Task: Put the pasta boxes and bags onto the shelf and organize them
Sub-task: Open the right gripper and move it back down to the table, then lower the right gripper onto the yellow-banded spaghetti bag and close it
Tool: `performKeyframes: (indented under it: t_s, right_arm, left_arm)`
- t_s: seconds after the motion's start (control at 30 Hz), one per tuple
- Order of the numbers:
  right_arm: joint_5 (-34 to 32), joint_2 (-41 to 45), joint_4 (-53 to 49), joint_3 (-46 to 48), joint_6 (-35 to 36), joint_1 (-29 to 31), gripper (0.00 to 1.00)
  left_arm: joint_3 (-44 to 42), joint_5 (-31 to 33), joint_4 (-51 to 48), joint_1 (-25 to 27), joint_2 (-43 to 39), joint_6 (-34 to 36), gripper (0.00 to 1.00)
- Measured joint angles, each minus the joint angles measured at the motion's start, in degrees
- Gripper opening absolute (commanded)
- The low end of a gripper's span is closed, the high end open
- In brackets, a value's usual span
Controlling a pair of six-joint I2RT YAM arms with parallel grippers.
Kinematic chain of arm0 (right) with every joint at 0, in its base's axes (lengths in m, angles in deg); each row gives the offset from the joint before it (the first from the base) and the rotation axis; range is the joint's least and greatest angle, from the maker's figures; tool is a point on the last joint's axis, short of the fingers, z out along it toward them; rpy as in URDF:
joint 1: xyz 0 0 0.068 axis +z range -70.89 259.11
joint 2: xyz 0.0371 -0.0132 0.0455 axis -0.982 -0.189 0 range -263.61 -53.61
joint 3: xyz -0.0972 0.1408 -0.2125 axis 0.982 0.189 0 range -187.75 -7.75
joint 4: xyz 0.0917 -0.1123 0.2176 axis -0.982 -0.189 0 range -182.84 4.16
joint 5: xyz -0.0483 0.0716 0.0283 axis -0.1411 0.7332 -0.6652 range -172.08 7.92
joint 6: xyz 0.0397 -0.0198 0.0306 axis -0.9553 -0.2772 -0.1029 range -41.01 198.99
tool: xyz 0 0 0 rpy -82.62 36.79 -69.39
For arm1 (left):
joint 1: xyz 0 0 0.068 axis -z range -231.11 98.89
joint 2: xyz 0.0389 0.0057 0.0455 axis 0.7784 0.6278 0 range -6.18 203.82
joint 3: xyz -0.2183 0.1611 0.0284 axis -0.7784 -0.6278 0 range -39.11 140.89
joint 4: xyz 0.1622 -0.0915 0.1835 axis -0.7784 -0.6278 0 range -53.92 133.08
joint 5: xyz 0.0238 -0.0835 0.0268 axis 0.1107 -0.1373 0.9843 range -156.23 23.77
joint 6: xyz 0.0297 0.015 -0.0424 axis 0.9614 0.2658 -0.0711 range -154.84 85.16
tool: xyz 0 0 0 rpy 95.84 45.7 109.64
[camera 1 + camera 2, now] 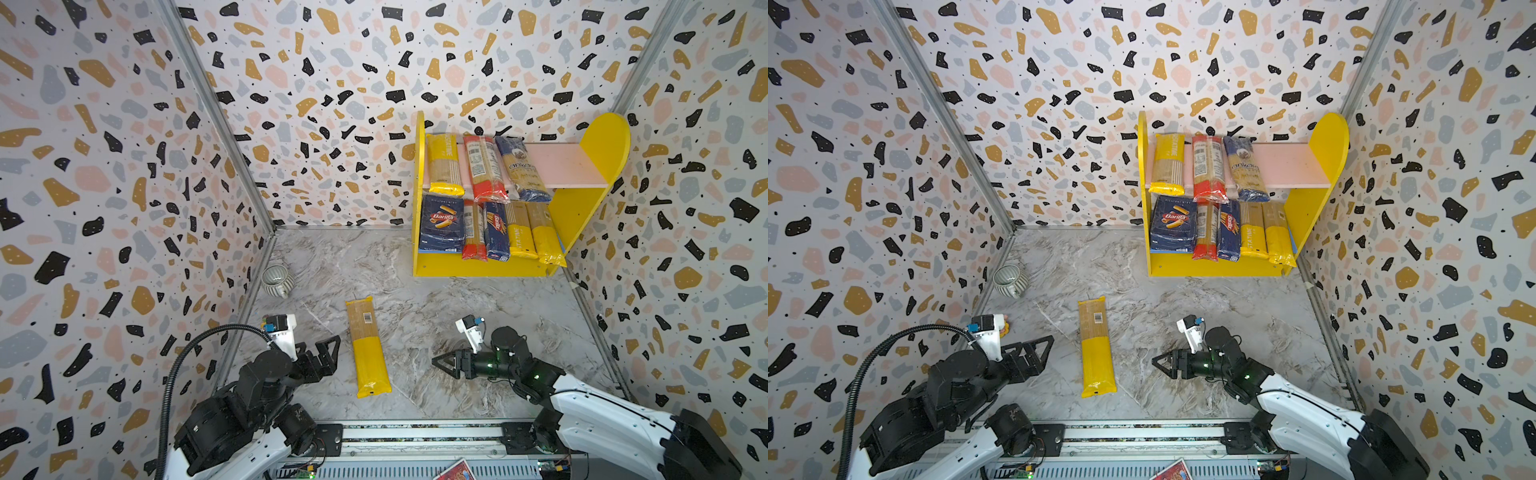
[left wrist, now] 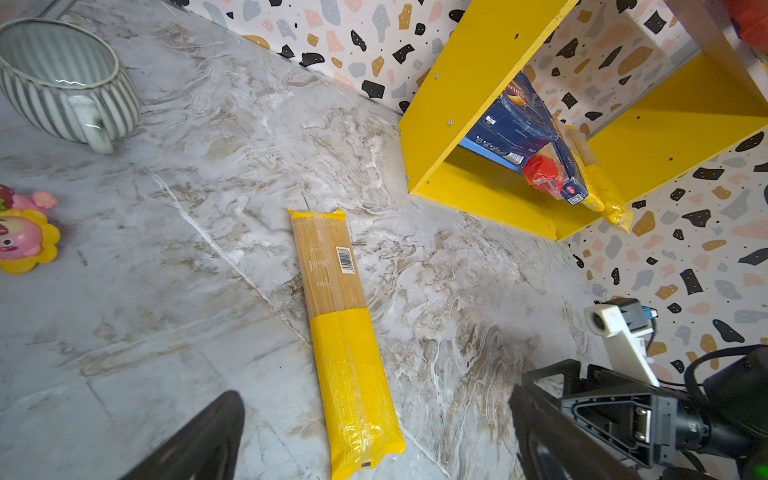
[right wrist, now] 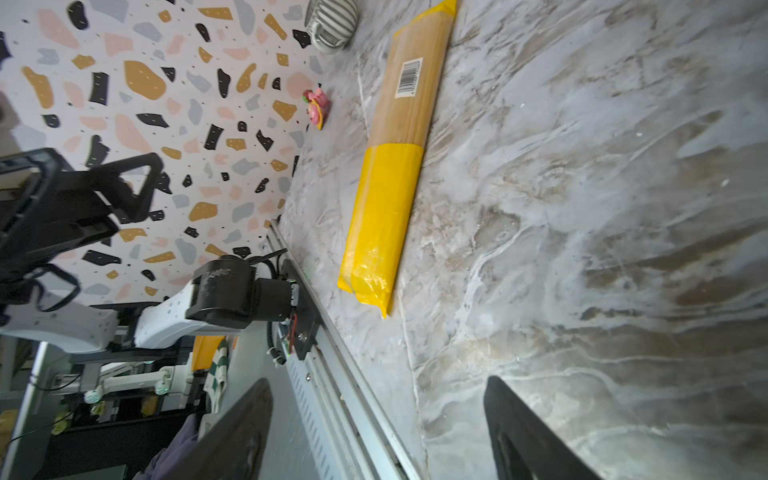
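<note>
One bag (image 1: 368, 347) on table (image 1: 457, 311) | left gripper (image 1: 332, 357) wide open, empty | right gripper (image 1: 436, 362) partly open, empty | grip mid-length, square across; lay on shelf (image 1: 573, 166), bare pink end

Terrazzo-patterned walls (image 1: 104, 166) on three sides; grey marble-look tabletop (image 1: 478, 316); even light.

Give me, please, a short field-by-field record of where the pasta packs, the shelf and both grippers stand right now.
Shelf: back right of the table
Upper tier: yellow-ended bag, red bag, blue ankara bag on the pink board
Lower tier: wide Barilla box, red-ended bag, narrow Barilla box, two yellow-ended bags
Left gripper: open, holding nothing
Right gripper: open, holding nothing
Not yet shelved: yellow-ended spaghetti pack, flat between the grippers
Other items: striped mug, flower toy
</note>
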Motion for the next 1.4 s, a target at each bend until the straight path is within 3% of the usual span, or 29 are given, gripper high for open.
performKeyframes:
  t_s: [0.2,0.47,0.57,0.7,1.0,1.17,1.4]
  right_arm:
    - [-1.99,-11.19,5.18,-2.91,1.03,2.25,0.8]
    - [-7.13,-19.54,6.05,-11.65,4.83,5.6,0.82]
    - [-12.11,-24.11,3.34,-17.03,7.45,9.75,0.84]
    - [-18.38,-31.41,-0.26,-24.26,9.73,15.06,0.95]
    - [-34.23,-50.77,-13.66,-45.59,11.43,26.77,0.99]
    - [-43.67,-60.63,-22.51,-57.9,11.39,30.51,0.99]
    - [-54.51,-68.61,-33.48,-69.31,8.66,30.95,0.99]
  left_arm:
    - [-0.85,-0.02,-0.04,0.0,0.0,-0.02,0.99]
    - [-1.01,0.0,-0.07,0.0,0.24,0.17,1.0]
    - [-1.01,0.02,-0.24,0.0,0.22,0.2,1.0]
    - [-0.98,0.15,-0.9,0.0,-0.24,0.22,1.0]
    - [3.37,2.21,-5.97,0.0,-3.52,0.13,1.0]
    - [4.26,3.02,-8.13,0.0,-5.4,0.09,0.99]
    - [5.14,3.37,-10.73,0.0,-6.86,-0.04,1.0]
